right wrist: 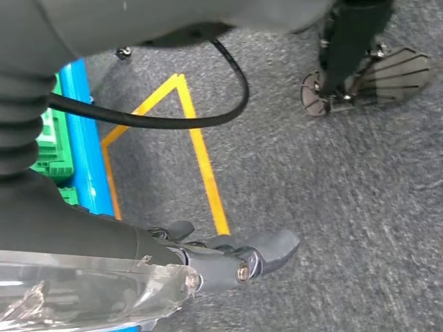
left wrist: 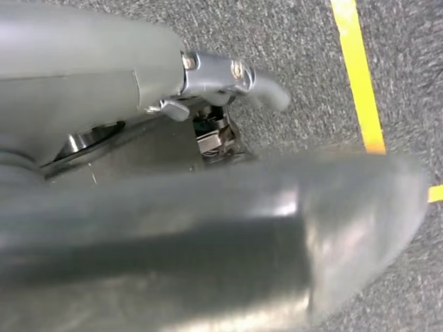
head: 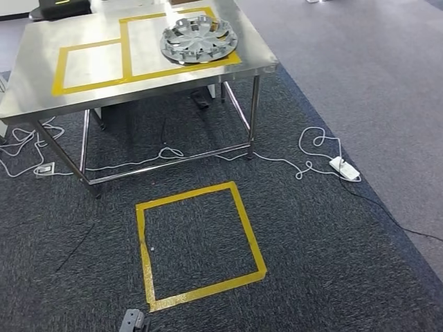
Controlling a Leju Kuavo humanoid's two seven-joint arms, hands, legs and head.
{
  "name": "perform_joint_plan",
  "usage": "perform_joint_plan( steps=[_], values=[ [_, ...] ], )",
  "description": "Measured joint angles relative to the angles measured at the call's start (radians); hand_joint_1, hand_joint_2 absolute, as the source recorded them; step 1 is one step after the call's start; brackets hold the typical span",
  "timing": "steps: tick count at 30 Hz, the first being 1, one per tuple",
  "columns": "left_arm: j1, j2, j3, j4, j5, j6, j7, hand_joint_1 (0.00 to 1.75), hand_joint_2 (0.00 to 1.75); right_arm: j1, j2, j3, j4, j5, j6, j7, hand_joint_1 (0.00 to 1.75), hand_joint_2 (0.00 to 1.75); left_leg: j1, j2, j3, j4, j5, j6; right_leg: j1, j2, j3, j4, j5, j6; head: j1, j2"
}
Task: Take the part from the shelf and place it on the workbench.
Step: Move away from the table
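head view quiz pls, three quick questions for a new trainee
1. True or false: the wheel cover lies on the carpet.
2. On the workbench, which taped rectangle does the wheel cover rest in? A the larger one; B the smaller one.
3. Fill in: the taped square on the carpet in front of the workbench is ___ in colour.
Key: 1 false; 2 A; 3 yellow.

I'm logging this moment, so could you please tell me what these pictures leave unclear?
- Left hand: left wrist view, a blurred grey cover hides most fingers, so its state is unclear.
- Right hand: right wrist view, fingers partly hidden behind a clear cover.
- Hubcap on the workbench: head view, detail too small.
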Motion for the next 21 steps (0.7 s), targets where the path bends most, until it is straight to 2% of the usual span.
perform_joint_plan(
  steps=[1,2,3,4,6,7,8,9,10,11,12,13,14,15,17,18,19,21],
  values=[
    [0.0,-0.001,0.0,0.0,0.0,0.001,0.0,0.0,0.0,0.0,0.0,0.0,0.0,0.001,0.001,-0.001,0.0,0.0,0.002,0.006,0.001,0.002,-0.001,-0.004,0.001,0.011,-0.006,0.006,0.0,-0.016,-0.004,0.0],
    [-0.001,-0.001,0.0,0.0,0.0,0.001,0.0,0.0,0.0,0.0,-0.001,0.0,0.0,0.002,0.001,-0.001,0.0,0.0,0.003,0.007,0.001,0.004,-0.005,-0.008,0.002,0.02,-0.011,0.01,0.0,-0.026,-0.009,0.0],
    [-0.002,-0.002,0.0,0.0,0.0,0.002,0.0,0.0,0.0,0.001,-0.002,0.0,0.0,0.003,0.001,-0.001,0.0,0.0,0.006,0.0,-0.004,0.016,-0.019,-0.012,0.003,0.028,-0.016,0.012,0.001,-0.034,-0.011,0.0],
    [-0.003,-0.002,0.0,0.0,0.0,0.002,0.001,0.0,0.0,0.001,-0.002,0.0,0.0,0.004,0.001,-0.001,0.0,0.0,0.007,-0.015,-0.017,0.048,-0.046,-0.014,0.003,0.037,-0.02,0.013,0.004,-0.042,-0.013,0.0],
    [-0.003,-0.003,0.0,0.0,0.0,0.002,0.003,0.0,0.0,0.0,-0.002,0.0,0.0,0.007,0.001,-0.001,0.0,0.0,0.006,-0.05,-0.072,0.172,-0.123,-0.013,0.007,0.056,-0.03,0.012,0.012,-0.053,-0.018,0.0],
    [-0.002,-0.003,0.0,0.0,-0.001,0.002,0.004,0.0,0.0,0.0,-0.002,0.0,0.0,0.009,0.002,-0.001,0.0,0.0,0.004,-0.059,-0.104,0.242,-0.154,-0.009,0.011,0.068,-0.037,0.013,0.015,-0.057,-0.019,0.0],
    [-0.001,-0.003,0.0,0.0,-0.001,0.002,0.006,0.0,0.0,0.0,-0.003,0.0,0.0,0.011,0.002,-0.001,0.0,0.0,0.002,-0.063,-0.127,0.291,-0.169,-0.004,0.015,0.08,-0.042,0.013,0.019,-0.06,-0.02,0.0],
    [-0.001,-0.002,0.0,0.0,-0.001,0.002,0.006,0.0,0.0,0.001,-0.003,0.0,0.0,0.012,0.002,-0.001,0.0,0.0,-0.001,-0.066,-0.133,0.303,-0.164,0.004,0.019,0.093,-0.047,0.013,0.024,-0.062,-0.02,0.0],
    [-0.001,-0.003,0.0,0.0,-0.001,0.002,0.006,0.0,0.0,0.003,-0.003,0.0,0.0,0.013,0.003,-0.001,0.0,0.0,-0.005,-0.072,-0.119,0.277,-0.14,0.014,0.024,0.108,-0.051,0.013,0.029,-0.064,-0.02,0.0],
    [-0.002,-0.003,0.0,0.0,-0.001,0.002,0.006,0.0,0.0,0.003,-0.003,0.0,0.0,0.013,0.003,-0.001,0.0,0.0,-0.01,-0.085,-0.089,0.218,-0.106,0.027,0.027,0.123,-0.055,0.013,0.034,-0.064,-0.02,0.0],
    [-0.002,-0.003,0.0,0.0,-0.001,0.002,0.006,0.0,0.0,0.003,-0.002,0.0,0.0,0.013,0.004,-0.001,0.0,0.0,-0.015,-0.109,-0.053,0.147,-0.077,0.042,0.03,0.137,-0.059,0.013,0.04,-0.063,-0.02,0.0],
    [-0.003,-0.003,0.0,0.0,-0.001,0.002,0.006,0.0,0.0,0.002,-0.002,0.0,0.0,0.013,0.004,-0.001,0.0,0.0,-0.018,-0.129,-0.024,0.087,-0.056,0.05,0.033,0.15,-0.064,0.014,0.045,-0.062,-0.019,0.0],
    [-0.004,-0.003,0.0,0.0,-0.002,0.002,0.006,0.0,0.0,0.002,-0.002,0.0,0.0,0.014,0.005,-0.001,0.0,0.0,-0.021,-0.143,-0.006,0.049,-0.046,0.053,0.034,0.16,-0.068,0.014,0.049,-0.058,-0.019,0.0],
    [-0.005,-0.004,0.0,0.0,-0.002,0.002,0.007,0.0,0.0,0.003,-0.002,0.0,0.0,0.014,0.005,-0.001,0.0,0.0,-0.023,-0.146,-0.001,0.033,-0.045,0.051,0.033,0.169,-0.072,0.012,0.054,-0.053,-0.019,0.0],
    [-0.006,-0.006,0.0,0.0,-0.002,0.002,0.007,0.0,0.0,0.008,-0.002,0.0,0.0,0.014,0.005,0.0,0.0,0.0,-0.023,-0.126,-0.002,0.027,-0.033,0.046,0.029,0.18,-0.078,0.007,0.063,-0.041,-0.019,0.0],
    [-0.007,-0.007,0.0,0.0,-0.002,0.002,0.007,0.0,0.0,0.011,-0.003,0.0,0.0,0.014,0.005,0.0,0.0,0.0,-0.022,-0.117,-0.002,0.023,-0.026,0.049,0.029,0.167,-0.084,0.013,0.058,-0.036,-0.019,0.0],
    [-0.007,-0.008,0.0,0.0,-0.002,0.002,0.007,0.0,0.0,0.012,-0.003,0.0,0.001,0.014,0.005,0.0,0.0,0.0,-0.02,-0.105,-0.003,0.02,-0.019,0.052,0.03,0.143,-0.096,0.037,0.039,-0.031,-0.016,0.0],
    [-0.003,-0.009,0.0,0.0,-0.002,0.002,0.007,0.0,0.0,0.009,-0.004,0.0,0.001,0.014,0.005,0.0,0.0,0.0,-0.018,-0.077,-0.007,0.018,-0.013,0.055,0.029,0.079,-0.144,0.153,-0.036,-0.02,-0.012,0.0]
  ],
)
